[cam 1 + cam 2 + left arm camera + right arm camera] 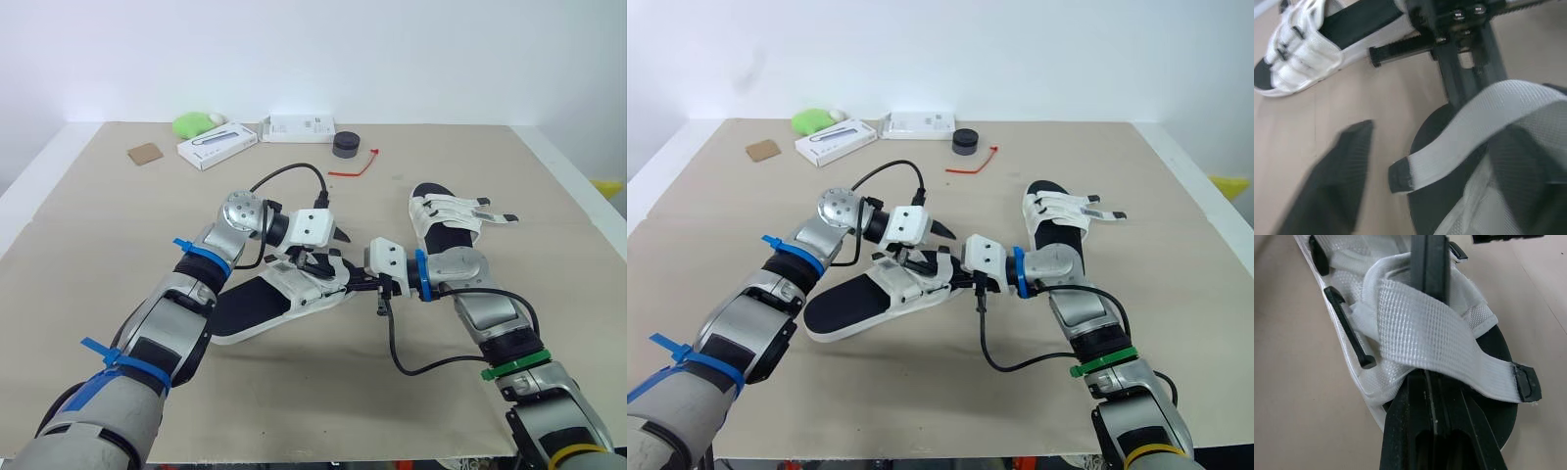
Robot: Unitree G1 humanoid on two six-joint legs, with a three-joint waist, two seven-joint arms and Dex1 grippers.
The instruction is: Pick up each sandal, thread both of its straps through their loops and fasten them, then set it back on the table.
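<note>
One white sandal with a black sole (257,305) lies at the table's middle, its straps undone. My right gripper (340,284) reaches into it from the right and is shut on a white mesh strap (1415,328), which wraps across its fingers (1427,264). My left gripper (328,250) hovers open just above the same straps; in the left wrist view the strap's black-tipped end (1400,176) lies between its fingers (1332,181). The second sandal (443,217) rests to the right, straps across its top.
At the table's back stand a green object (196,123), two white boxes (217,144) (301,127), a black round pot (345,145), a red zip tie (355,166) and a brown card (145,154). Black cables loop beside both wrists.
</note>
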